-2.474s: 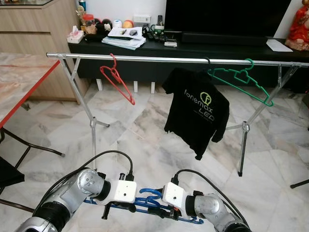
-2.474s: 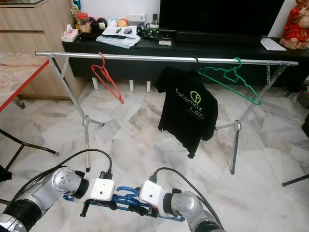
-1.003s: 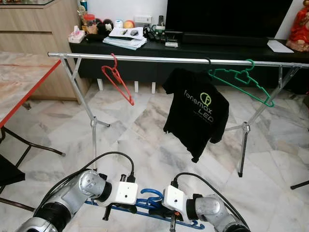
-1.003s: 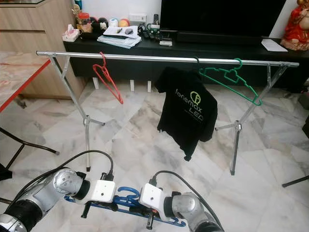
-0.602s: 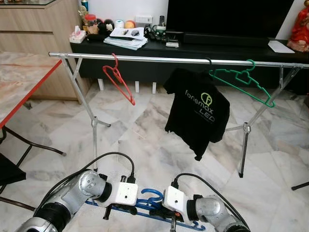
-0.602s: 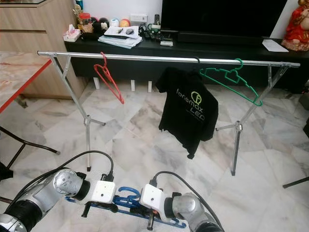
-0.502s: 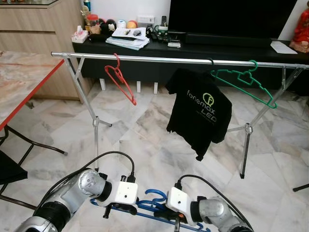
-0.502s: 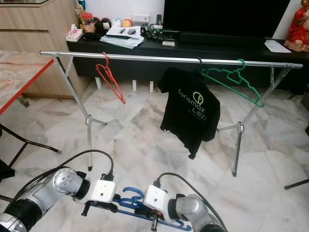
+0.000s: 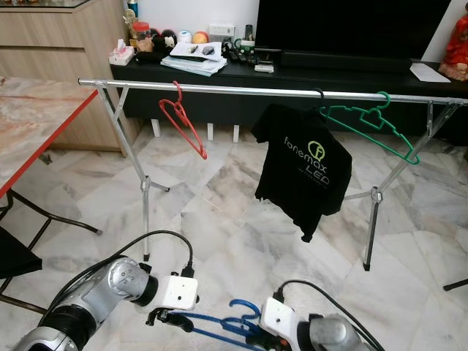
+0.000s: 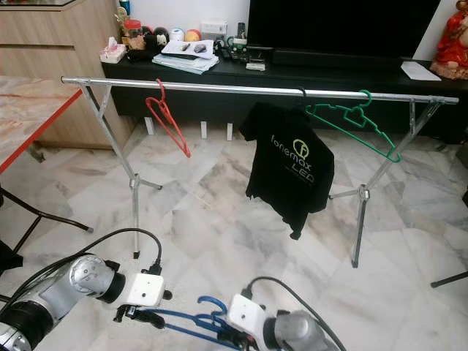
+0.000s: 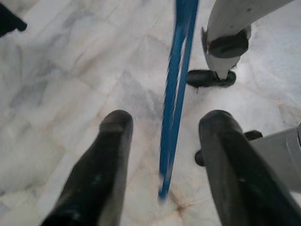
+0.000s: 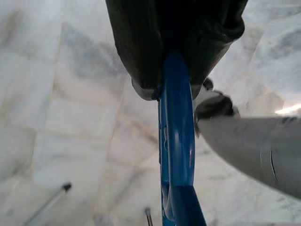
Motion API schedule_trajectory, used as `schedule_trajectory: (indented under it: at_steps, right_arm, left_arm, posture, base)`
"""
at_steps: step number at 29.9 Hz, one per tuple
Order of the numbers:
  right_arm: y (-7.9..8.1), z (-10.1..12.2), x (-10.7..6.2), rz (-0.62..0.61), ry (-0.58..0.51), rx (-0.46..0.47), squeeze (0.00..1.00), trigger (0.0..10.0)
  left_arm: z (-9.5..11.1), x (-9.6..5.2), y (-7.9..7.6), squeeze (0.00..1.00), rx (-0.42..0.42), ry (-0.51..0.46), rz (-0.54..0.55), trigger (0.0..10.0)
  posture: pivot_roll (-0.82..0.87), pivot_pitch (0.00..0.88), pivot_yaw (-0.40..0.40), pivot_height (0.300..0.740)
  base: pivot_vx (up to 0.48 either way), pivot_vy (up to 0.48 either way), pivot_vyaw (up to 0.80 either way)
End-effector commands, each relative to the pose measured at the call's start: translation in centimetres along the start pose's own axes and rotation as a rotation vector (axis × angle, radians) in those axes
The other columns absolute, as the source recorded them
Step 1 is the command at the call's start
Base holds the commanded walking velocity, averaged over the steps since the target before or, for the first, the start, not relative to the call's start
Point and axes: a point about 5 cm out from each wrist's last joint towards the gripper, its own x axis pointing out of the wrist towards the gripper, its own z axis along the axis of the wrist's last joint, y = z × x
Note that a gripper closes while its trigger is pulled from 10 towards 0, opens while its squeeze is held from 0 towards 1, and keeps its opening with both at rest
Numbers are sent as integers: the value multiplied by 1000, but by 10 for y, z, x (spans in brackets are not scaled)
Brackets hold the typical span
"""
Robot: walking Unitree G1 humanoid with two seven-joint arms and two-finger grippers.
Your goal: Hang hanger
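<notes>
Head camera, left eye: a silver clothes rail spans the frame from 9 o'clock to 3 o'clock across the upper part. On it hang a red hanger toward 11 o'clock, a black T-shirt just right of centre, and a green hanger toward 2 o'clock, its hook touching the rail just beside the shirt's hanger hook. Behind the rail stands a dark TV bench. The floor is pale marble. A red-edged table sits at 9 o'clock. At 6 o'clock the blue hanger is held low over the floor, well apart from the rail, between the left gripper at 7 o'clock and the right gripper's white wrist housing at 5 o'clock.

Head camera, right eye: same layout. The blue hanger's hook curls upward beside the right wrist housing, and its bar runs out toward the left gripper.

Left wrist view: the two black fingers stand apart, with the blue hanger bar passing between them, touching neither.

Right wrist view: the right gripper is clamped on the blue hanger, its fingers pressed against the bar on both sides
</notes>
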Motion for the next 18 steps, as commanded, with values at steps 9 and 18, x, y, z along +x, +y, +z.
schedule_trajectory:
  at_steps: [9,18]
  right_arm:
    - [-14,-18,-14,-342,-77,256,0,0]
    - [-51,-11,-37,-878,-311,668,0,0]
  left_arm:
    - [-55,6,-32,0,-346,135,273,10000]
    - [-85,30,-84,0,-876,236,578,10000]
  posture:
    - [22,80,-40,740]
    - [-10,95,-33,740]
  base:
    - [0,0,0]
    - [0,0,0]
